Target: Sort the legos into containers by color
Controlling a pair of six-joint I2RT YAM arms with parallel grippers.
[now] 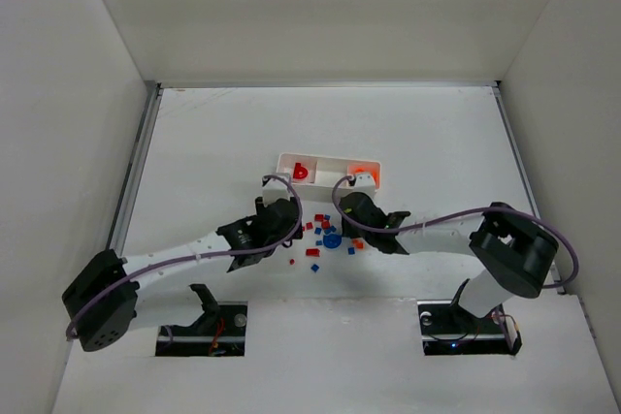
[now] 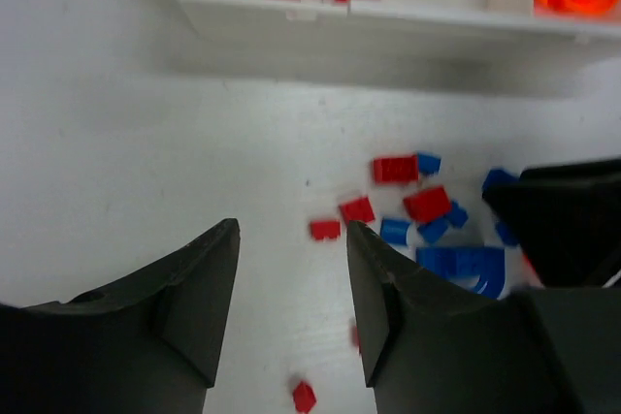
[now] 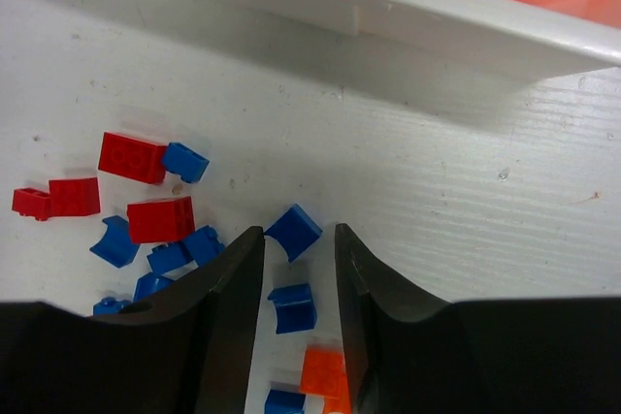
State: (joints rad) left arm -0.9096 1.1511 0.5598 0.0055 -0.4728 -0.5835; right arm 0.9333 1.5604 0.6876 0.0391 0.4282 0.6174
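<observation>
Legos (image 1: 325,238) lie scattered in a loose pile on the white table (image 1: 437,143), just in front of the long white tray (image 1: 330,155), and both arms are right over them. Two pieces already sit in the tray: a red rounded piece (image 1: 301,171) in the left compartment and an orange rounded piece (image 1: 362,175) in the right one.

The left gripper (image 2: 291,235) hangs low at the left edge of the pile. Its fingers are parted, with a small red brick on the table between them. A small red brick (image 2: 325,230) lies just beside the tip of one finger, not gripped. Further right, red and blue bricks cluster around a large blue rounded piece (image 2: 466,267).

The right gripper (image 3: 298,233) is down among the pieces too, with its fingers spread and nothing clamped. One blue brick (image 3: 293,230) sits right at the fingertips. A second blue brick (image 3: 291,307) lies in the gap, clear of both fingers. An orange brick (image 3: 323,372) shows deeper between them. Red bricks (image 3: 131,157) lie off to the left.
</observation>
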